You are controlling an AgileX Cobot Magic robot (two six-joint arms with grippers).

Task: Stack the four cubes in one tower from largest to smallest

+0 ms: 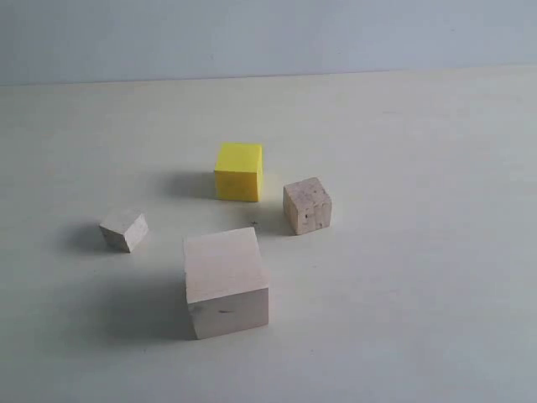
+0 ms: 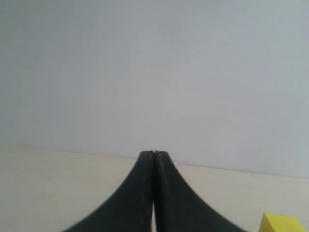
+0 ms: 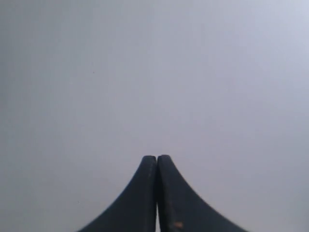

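Observation:
Four cubes sit apart on the pale table [image 1: 419,277], none stacked. The large pale wood cube [image 1: 226,282] is nearest the front. Behind it stands the bright yellow cube [image 1: 238,171], with the speckled tan cube [image 1: 307,206] to its right. The small greyish-white cube [image 1: 124,230] lies at the left. Neither arm shows in the exterior view. My left gripper [image 2: 153,153] is shut with nothing in it, above the table; a corner of the yellow cube [image 2: 282,223] shows in that view. My right gripper [image 3: 157,158] is shut and empty, facing the plain wall.
A pale grey-blue wall [image 1: 268,38] rises behind the table's back edge. Bare table surface lies to the right of the cubes and in front of them.

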